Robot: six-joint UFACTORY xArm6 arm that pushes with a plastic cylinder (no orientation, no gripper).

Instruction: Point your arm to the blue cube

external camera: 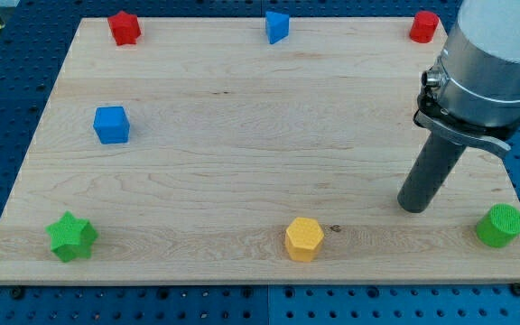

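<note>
The blue cube (111,125) sits near the board's left edge, about midway up. My tip (413,207) rests on the wooden board (260,135) at the lower right, far to the right of the blue cube. The rod rises from the tip up into the grey arm body at the view's top right. The tip touches no block; the nearest are the green cylinder (500,225) to its right and the yellow hexagonal block (303,239) to its lower left.
A red star-like block (124,28) is at the top left, a blue triangular block (277,26) at the top middle, a red block (424,26) at the top right, and a green star (70,236) at the bottom left. A blue perforated table surrounds the board.
</note>
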